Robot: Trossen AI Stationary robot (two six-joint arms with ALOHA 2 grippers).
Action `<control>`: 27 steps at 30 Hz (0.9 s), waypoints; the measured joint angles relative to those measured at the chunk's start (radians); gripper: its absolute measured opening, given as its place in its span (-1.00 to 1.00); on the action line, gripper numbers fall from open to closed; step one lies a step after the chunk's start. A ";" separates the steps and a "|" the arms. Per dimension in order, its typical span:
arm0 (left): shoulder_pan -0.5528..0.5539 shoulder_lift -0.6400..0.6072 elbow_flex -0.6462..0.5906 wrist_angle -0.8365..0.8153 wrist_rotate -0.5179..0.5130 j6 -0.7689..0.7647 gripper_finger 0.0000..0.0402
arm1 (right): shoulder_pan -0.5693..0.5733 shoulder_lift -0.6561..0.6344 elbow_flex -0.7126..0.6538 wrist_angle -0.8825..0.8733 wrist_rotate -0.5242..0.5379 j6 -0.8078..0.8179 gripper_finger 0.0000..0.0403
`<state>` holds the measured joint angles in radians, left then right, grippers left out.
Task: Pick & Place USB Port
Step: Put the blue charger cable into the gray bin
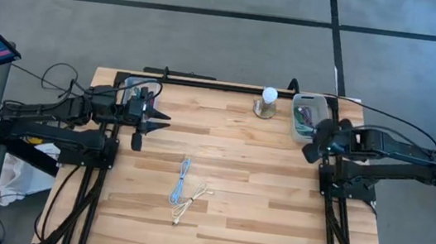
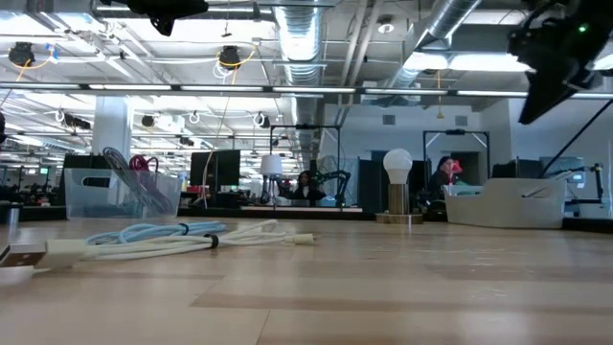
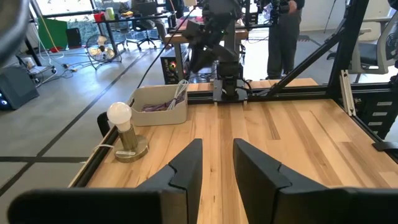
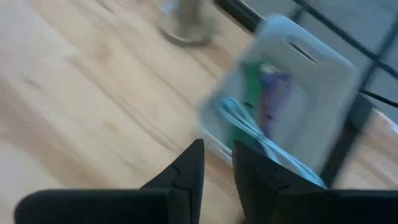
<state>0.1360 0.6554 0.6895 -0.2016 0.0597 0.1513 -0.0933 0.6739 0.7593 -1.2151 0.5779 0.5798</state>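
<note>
Two loose USB cables lie on the wooden table's middle: a light blue one (image 1: pixel 183 178) and a white one (image 1: pixel 192 200), seen side by side in the low view (image 2: pixel 172 235). My right gripper (image 1: pixel 314 144) (image 4: pixel 217 163) hovers high above the table, beside a grey bin (image 1: pixel 308 117) (image 4: pixel 283 93) that holds several cables. Its fingers are slightly open with nothing between them. My left gripper (image 1: pixel 150 122) (image 3: pixel 217 158) waits open near the table's left side, also empty.
A light bulb on a round stand (image 1: pixel 268 101) (image 3: pixel 124 127) sits near the far edge, left of the grey bin. A clear bin (image 2: pixel 115 192) stands at the far left corner. A black frame rail (image 1: pixel 206 83) runs along the far edge. People stand in the room behind.
</note>
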 joint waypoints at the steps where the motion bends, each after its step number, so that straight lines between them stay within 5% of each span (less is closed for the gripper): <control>1: 0.000 0.000 0.000 0.000 0.000 0.000 -0.55 | 0.000 0.000 0.000 0.038 -0.018 -0.020 -0.63; 16: 0.000 0.000 0.000 0.000 0.000 0.000 -0.55 | 0.001 0.022 0.001 0.852 -0.207 -0.420 -0.63; 27: 0.000 0.000 0.000 0.000 0.000 0.000 -0.55 | 0.001 0.106 0.001 0.968 -0.241 -0.504 -0.63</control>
<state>0.1360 0.6554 0.6895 -0.2012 0.0597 0.1513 -0.0921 0.7798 0.7601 -0.2473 0.3374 0.0755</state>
